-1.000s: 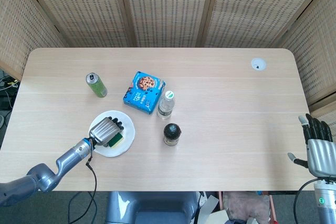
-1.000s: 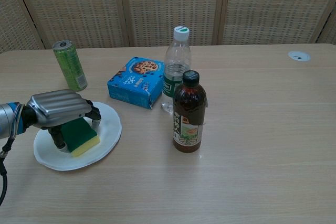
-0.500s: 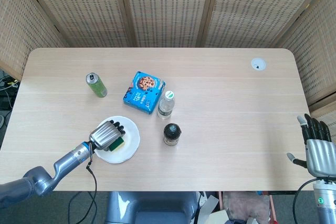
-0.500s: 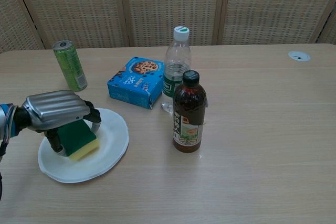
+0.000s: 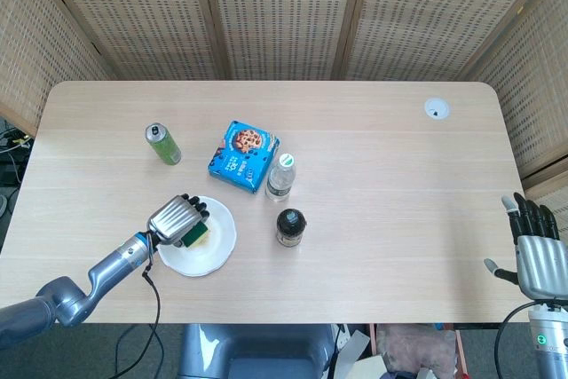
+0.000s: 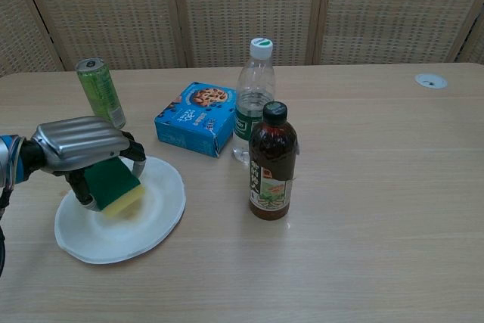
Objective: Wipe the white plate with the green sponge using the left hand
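Left robot hand (image 6: 79, 144) grasps the green sponge (image 6: 112, 184), fingers curled over its top, and holds it just above the white plate (image 6: 144, 225). Sponge hangs over the plate's far-left part, green face up, yellow layer showing along its near edge. In the head view the same left robot hand (image 5: 176, 217) covers most of the sponge (image 5: 197, 235); only a green and yellow corner shows. Plate (image 5: 213, 250) lies near the front edge of the surface (image 5: 382, 184), left of centre. Left forearm comes in from the front-left corner.

Right robot hand (image 5: 534, 255) is off the surface, beyond the front-right corner, fingers spread and straight, holding nothing. Chest view does not show it.

Just right of the plate, a dark bottle (image 6: 272, 164) with a black cap stands upright, apart from the plate. Behind it and just beside it, a clear water bottle (image 6: 255, 92) with a white and green cap, also upright. Left of the water bottle a blue cookie box (image 6: 197, 117) lies flat, a little behind the plate. Further left, a green can (image 6: 100, 94) stands upright behind the left robot hand.

Far right corner: a small white round disc (image 6: 430, 80) set in the surface. Wicker screen panels (image 5: 284, 15) stand behind the far edge.
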